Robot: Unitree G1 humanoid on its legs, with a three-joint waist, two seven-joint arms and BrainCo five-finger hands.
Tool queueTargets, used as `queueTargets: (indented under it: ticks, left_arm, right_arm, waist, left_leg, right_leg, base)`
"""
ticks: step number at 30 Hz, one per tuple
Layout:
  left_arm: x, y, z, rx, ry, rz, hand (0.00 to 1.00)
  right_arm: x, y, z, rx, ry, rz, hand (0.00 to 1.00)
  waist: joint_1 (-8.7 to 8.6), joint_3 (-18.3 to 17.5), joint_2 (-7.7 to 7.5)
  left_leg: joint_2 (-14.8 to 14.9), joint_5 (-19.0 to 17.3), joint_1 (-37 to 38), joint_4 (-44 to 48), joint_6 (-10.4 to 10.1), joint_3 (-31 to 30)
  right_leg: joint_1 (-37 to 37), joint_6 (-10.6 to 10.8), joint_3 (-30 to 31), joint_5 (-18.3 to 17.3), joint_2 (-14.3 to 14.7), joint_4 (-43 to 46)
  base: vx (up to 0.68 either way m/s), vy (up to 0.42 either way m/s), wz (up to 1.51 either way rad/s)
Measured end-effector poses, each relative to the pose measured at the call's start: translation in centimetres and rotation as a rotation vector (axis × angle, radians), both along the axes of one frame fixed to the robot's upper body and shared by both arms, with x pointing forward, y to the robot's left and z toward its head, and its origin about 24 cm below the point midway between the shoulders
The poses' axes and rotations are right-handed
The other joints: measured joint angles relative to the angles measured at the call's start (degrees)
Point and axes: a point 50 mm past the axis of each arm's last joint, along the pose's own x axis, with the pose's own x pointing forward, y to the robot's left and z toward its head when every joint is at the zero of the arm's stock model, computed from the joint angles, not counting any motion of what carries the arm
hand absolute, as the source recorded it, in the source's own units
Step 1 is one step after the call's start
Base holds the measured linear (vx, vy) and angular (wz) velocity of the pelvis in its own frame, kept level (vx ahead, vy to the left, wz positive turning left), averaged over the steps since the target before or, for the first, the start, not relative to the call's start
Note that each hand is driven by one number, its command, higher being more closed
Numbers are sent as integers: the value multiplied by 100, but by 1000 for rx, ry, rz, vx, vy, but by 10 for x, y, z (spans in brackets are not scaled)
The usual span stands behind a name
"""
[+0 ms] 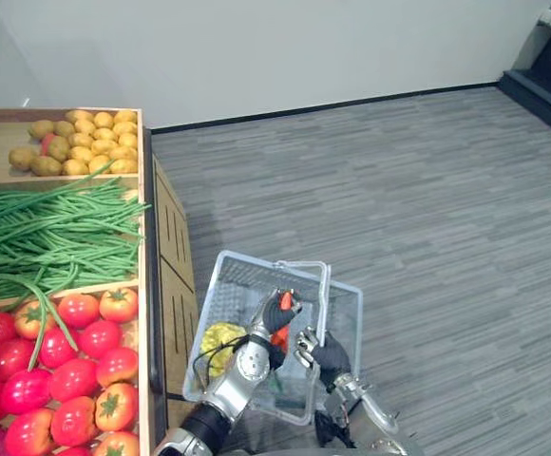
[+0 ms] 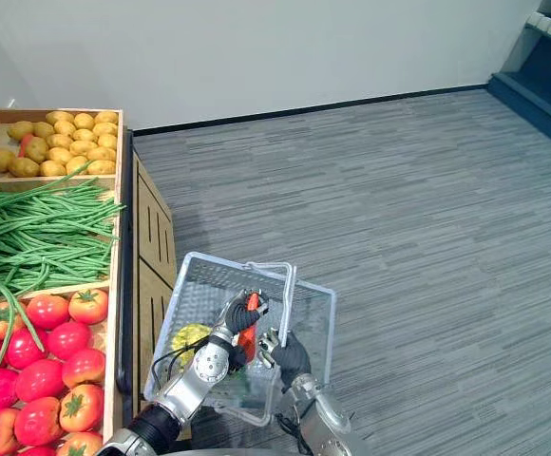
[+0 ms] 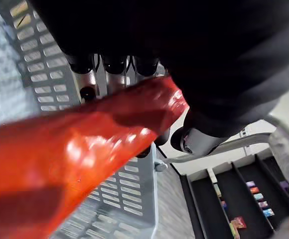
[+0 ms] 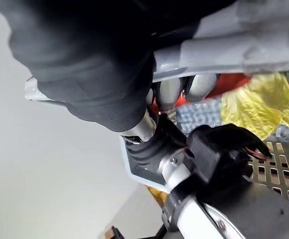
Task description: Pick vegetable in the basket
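The left hand (image 1: 274,315) had its fingers and thumb curled tight round a long red pepper (image 3: 84,149), glossy and tapered. It held the pepper over the open top of a pale grey mesh basket (image 1: 228,285), close to the basket's middle; I could not tell whether the pepper's lower end was below the rim. A crinkled yellow vegetable (image 1: 220,339) lay inside the basket, on the side nearer the bench.

The right hand (image 1: 330,353) was closed round the basket's handle (image 1: 304,265). In the right wrist view its fingers (image 4: 170,89) hooked over the grey bar, with the red and yellow produce showing just beyond.

The basket sat just beside the slatted side of the wooden bench (image 1: 176,247), above the grey striped floor (image 1: 427,190). The bench carried three compartments. Potatoes (image 1: 85,138) were in the far one, long green beans (image 1: 47,228) in the middle and red tomatoes (image 1: 66,370) in the nearest, with a few bean strands trailing across the tomatoes.
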Motion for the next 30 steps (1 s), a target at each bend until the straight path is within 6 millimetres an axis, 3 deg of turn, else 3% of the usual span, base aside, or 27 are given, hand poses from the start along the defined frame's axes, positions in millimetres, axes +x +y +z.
queueTargets:
  ticks: [9,14,19,26,30]
  left_arm:
    - [0,-8,7,25,-43,-47,0]
    - [0,-15,30,-29,-134,-83,0]
    - [-12,-9,40,-109,-176,-45,0]
    - [-25,34,45,-272,-165,150,0]
    - [-38,71,41,-363,-139,309,0]
  right_arm:
    - [2,-6,5,-10,-29,-4,100]
    - [0,-23,0,-59,-17,-67,100]
    - [-1,-45,-5,-167,-17,-153,100]
    - [4,-91,-7,-472,-39,-311,100]
    - [2,-123,-10,-664,-20,-396,100]
  waist:
    - [-6,-1,-1]
    - [4,0,0]
    - [6,1,3]
    - [132,10,19]
    - [156,9,21]
  left_leg:
    - [-1,0,-9,2,1,-27]
    - [0,3,-41,25,1,-129]
    - [3,2,-54,8,0,-198]
    - [-2,2,-68,-24,0,-246]
    - [-10,2,-109,-26,0,-307]
  right_leg:
    - [5,0,-24,0,-4,0]
    - [39,1,-124,-1,-9,-6]
    - [108,8,-175,-8,-8,-25]
    - [98,27,-201,-23,-8,-25]
    - [95,64,-287,-61,-21,-24]
  base:
    - [-4,1,1]
    - [-7,1,10]
    - [-24,3,7]
    - [-4,0,1]
    - [9,7,9]
